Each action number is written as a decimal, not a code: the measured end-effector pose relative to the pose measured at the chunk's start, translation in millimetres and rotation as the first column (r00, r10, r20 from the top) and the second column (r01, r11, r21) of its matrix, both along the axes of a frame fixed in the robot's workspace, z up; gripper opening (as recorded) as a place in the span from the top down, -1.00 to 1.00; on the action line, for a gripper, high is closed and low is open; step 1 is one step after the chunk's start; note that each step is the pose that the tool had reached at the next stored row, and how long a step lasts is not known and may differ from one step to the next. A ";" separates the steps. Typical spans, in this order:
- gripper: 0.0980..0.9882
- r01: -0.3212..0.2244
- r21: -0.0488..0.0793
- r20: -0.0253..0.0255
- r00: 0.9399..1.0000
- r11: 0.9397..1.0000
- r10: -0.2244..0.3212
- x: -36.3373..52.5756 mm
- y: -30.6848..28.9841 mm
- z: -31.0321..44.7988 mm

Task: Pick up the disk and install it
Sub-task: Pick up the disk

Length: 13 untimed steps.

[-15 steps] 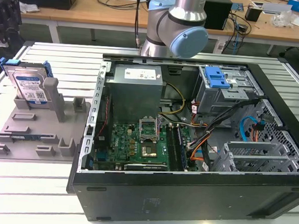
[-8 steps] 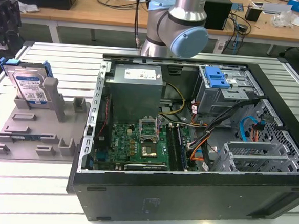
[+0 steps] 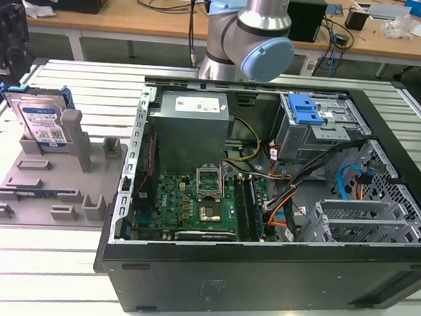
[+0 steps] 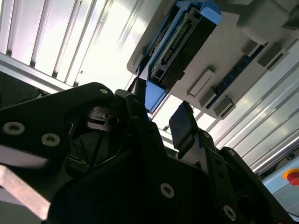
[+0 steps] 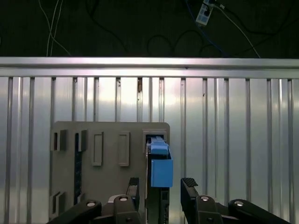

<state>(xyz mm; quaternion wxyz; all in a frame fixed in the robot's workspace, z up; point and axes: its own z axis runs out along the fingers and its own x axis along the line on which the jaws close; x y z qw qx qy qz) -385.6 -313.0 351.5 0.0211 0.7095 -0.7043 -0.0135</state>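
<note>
At the exterior view's left, the disk (image 3: 43,121) stands on edge in a grey holder (image 3: 56,190) on the tabletop (image 3: 71,83), beside the computer case (image 3: 259,291). In the first wrist view the tool (image 5: 162,186) is open, with its fingers (image 5: 134,186) either side of the disk's blue end and clear of it.

The disk (image 3: 43,121) — silver, blue-framed — stands on edge in the grey holder (image 3: 46,190).

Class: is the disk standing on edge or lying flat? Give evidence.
Standing on edge: in the exterior view the disk rises from the grey holder's slot, its label face showing.
</note>
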 end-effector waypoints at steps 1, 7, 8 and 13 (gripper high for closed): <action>0.14 0.000 0.000 0.000 1.000 1.000 0.000 0.0 -0.1 -0.6; 0.14 0.000 0.000 0.000 1.000 1.000 0.000 0.0 -1.0 -6.1; 0.14 0.000 0.000 0.000 1.000 1.000 0.000 0.0 -1.2 -7.4; 0.14 0.000 0.000 0.000 1.000 1.000 0.000 0.0 -1.8 -12.7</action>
